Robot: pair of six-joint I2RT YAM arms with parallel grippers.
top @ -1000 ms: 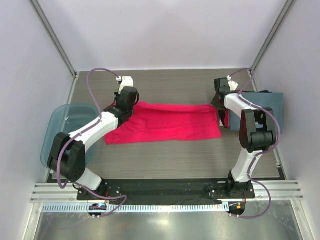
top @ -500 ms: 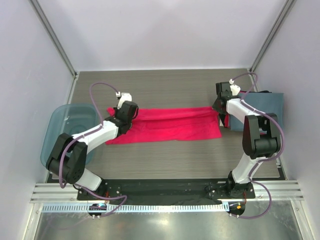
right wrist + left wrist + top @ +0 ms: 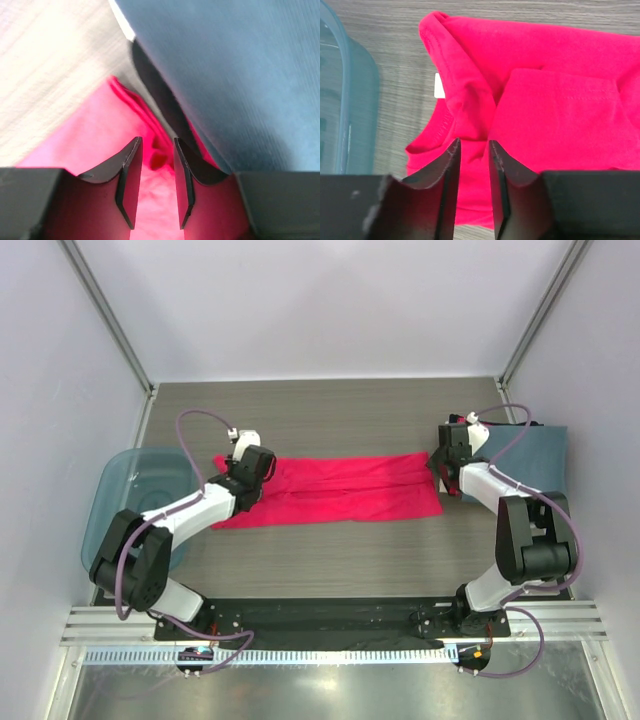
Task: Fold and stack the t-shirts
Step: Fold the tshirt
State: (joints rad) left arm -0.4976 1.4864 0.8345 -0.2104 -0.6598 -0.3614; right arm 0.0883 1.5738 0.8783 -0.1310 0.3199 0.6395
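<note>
Pink-red t-shirt (image 3: pixel 330 490) lies folded in a long strip across the surface (image 3: pixel 350 415). Left pincer (image 3: pixel 473 146) sits over its left end. Right pincer (image 3: pixel 156 144) sits over its right end, beside the blue-grey t-shirt (image 3: pixel 535 455). Both are narrowly parted, gripping nothing

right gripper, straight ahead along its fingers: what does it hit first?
Most likely the pink-red t-shirt: a bunched fold of it sits right between the parted jaws of the right gripper. A black folded edge and the blue-grey t-shirt lie just beyond, though depth is hard to judge here.
</note>
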